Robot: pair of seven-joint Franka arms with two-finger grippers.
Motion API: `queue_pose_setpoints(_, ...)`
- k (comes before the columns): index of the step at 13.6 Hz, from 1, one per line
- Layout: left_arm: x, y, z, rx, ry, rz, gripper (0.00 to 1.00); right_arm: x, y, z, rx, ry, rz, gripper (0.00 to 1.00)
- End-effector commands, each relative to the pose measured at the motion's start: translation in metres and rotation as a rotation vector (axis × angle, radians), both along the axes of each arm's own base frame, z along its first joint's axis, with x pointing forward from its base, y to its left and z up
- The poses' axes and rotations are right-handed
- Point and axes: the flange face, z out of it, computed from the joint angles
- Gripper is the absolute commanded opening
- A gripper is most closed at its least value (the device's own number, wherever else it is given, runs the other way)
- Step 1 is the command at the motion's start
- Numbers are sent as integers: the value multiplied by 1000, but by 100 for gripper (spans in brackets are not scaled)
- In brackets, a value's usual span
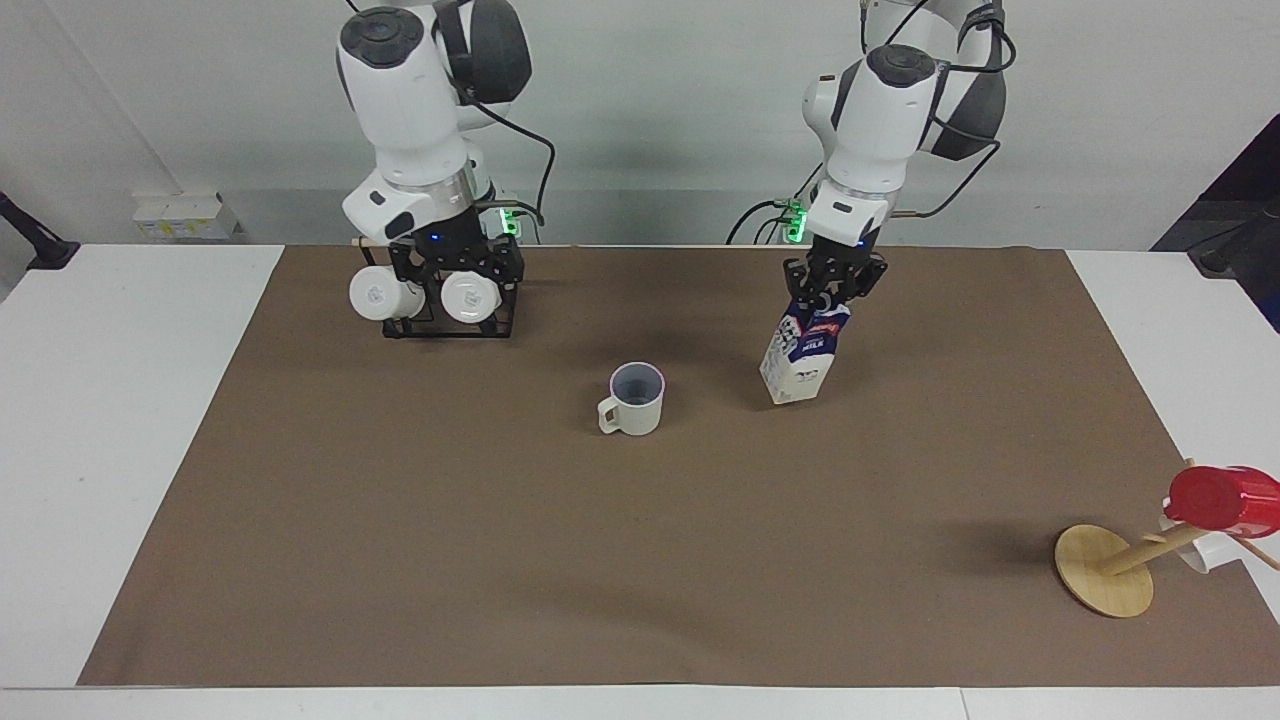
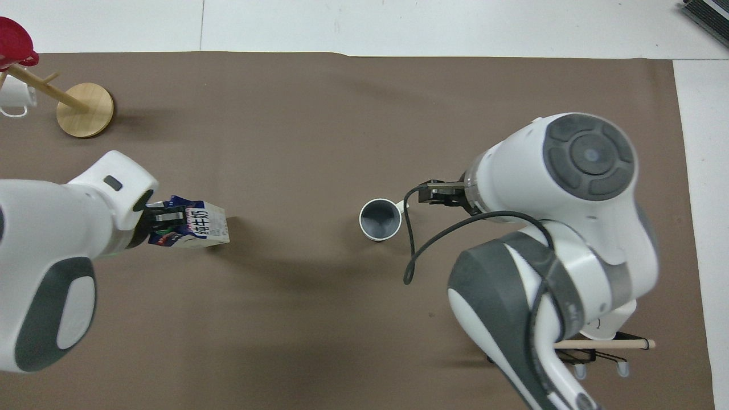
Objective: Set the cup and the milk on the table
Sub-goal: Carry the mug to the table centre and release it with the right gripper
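The cup point(image 1: 637, 398) stands upright on the brown sheet point(image 1: 640, 560) near the middle of the worktop point(image 1: 120, 450), handle toward the right arm's end, with nothing touching it. From overhead its dark inside shows point(image 2: 380, 220), clear of both arms.

The left tool point(image 1: 829, 296) is closed on the milk point(image 1: 800, 355), pinching the blue gable top. The carton hangs tilted, top leaning toward the left arm's end; whether its lower corner touches the sheet or hangs just above it cannot be told. It is beside the cup, toward the left arm's end, and apart from it. In the overhead view the milk point(image 2: 193, 225) pokes out from under the left wrist, printed side up.

The right tool point(image 1: 455, 268) is raised clear of the cup, its fingers spread wide and holding nothing. In the facing view it shows in front of the two white mugs point(image 1: 473, 296) that lie on their sides on the rack, under a wooden rod. The rack sits nearer the robots than the cup, toward the right arm's end. Overhead, the right arm's bulk covers most of the rack, leaving much of the rod, some hooks and part of a mug visible.

A wooden stand point(image 1: 1105, 570) with a round base leans at the corner far from the robots at the left arm's end, carrying a red cup point(image 1: 1222, 497).
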Motion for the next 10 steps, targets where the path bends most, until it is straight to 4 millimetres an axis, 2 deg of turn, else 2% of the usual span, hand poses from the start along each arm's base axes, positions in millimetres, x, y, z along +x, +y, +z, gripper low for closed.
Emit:
queue_pose_setpoints(1, 1, -29, -4, -15, -19, 18, 42, -6, -48, 11, 15, 9, -12, 100)
queue_pose_setpoints(3, 9, -46, 1, -26, -33, 14, 41, -4, -86, 12, 13, 7, -46, 100)
queue_pose_setpoints(5, 10, -69, -1, -6, -48, 15, 41, -3, -116, 17, 24, -6, -61, 100)
queue_pose_setpoints(9, -2, -117, -25, 47, -74, 49, 41, 2, -127, 61, 12, -80, -75, 100)
queue_pose_setpoints(10, -4, -123, -28, 45, -81, 52, 41, 1, -128, 76, 9, -85, -76, 100)
